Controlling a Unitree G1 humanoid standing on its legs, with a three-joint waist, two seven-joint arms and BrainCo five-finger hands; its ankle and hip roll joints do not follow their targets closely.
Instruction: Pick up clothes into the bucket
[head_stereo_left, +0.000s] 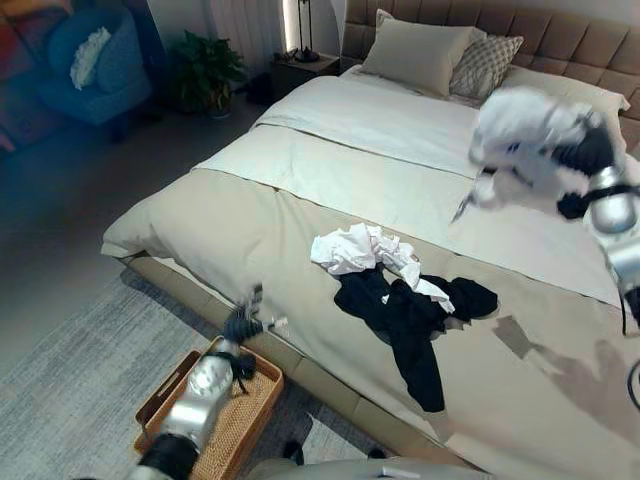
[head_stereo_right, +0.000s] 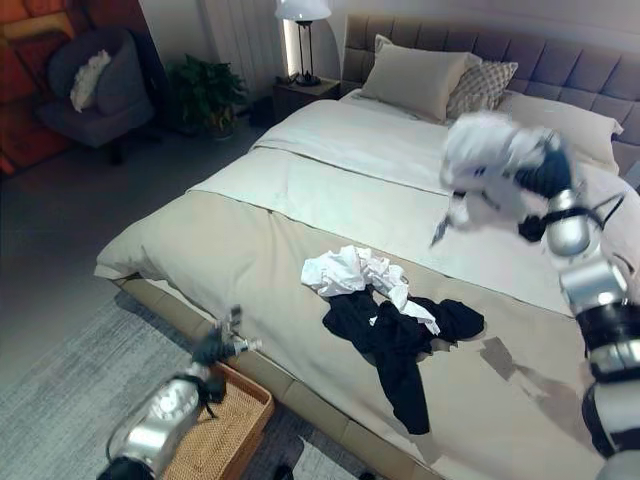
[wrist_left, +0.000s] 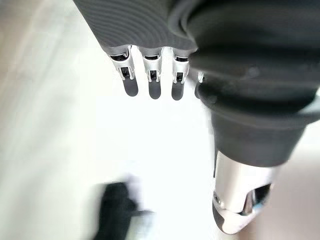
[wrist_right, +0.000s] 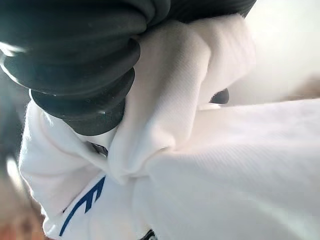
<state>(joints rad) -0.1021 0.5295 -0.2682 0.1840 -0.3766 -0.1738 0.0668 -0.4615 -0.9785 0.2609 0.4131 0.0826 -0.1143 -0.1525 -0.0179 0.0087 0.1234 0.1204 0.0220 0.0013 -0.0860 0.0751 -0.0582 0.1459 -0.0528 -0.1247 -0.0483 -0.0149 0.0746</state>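
R hand (head_stereo_left: 585, 165), upper right of frame, is clenched on a bunched white garment (head_stereo_left: 520, 125) w/ wicker basket (head_stereo_left: 250, 415) far off at lower left by L hand (head_stereo_left: 243, 325), fingers straight & empty; white/black clothes pile (head_stereo_left: 395, 290) mid-bed between.

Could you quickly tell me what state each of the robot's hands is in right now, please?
Left hand: open, fingers straight, holding nothing, above the wicker basket.
Right hand: shut on a white garment, raised over the bed.

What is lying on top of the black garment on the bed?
A crumpled white garment overlaps the black garment's upper end. How far the black cloth runs beneath it is covered.
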